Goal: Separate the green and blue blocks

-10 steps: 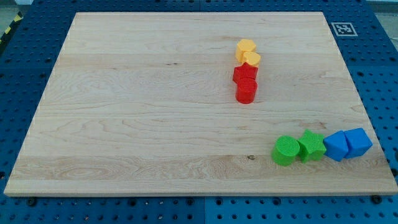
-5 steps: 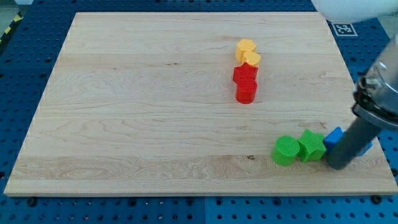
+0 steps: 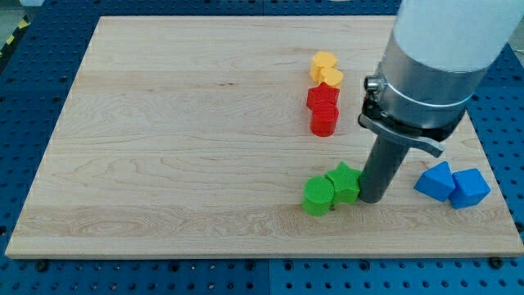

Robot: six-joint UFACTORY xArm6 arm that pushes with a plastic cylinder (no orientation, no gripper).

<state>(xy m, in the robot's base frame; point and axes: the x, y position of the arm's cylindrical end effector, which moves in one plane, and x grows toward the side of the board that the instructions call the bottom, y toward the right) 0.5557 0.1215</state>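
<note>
My tip [image 3: 372, 197] touching green star block [image 3: 344, 182], green cylinder [image 3: 317, 197] alongside, 2 blue blocks [image 3: 451, 183] well apart.

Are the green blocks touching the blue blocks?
No: my tip stands between the green star block and the blue blocks, with bare board showing between them.

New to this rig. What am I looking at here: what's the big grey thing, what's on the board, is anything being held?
One camera looks down at a wooden board on a blue perforated bench. The big grey-white cylinder is a robot arm ending in a dark rod, not a gripper. It holds nothing, only pushes. My tip sits against the green star block, which touches the green cylinder. Two blue blocks lie apart on the view's right. Two yellow blocks and two red blocks are stacked in a line nearer the view's top.
</note>
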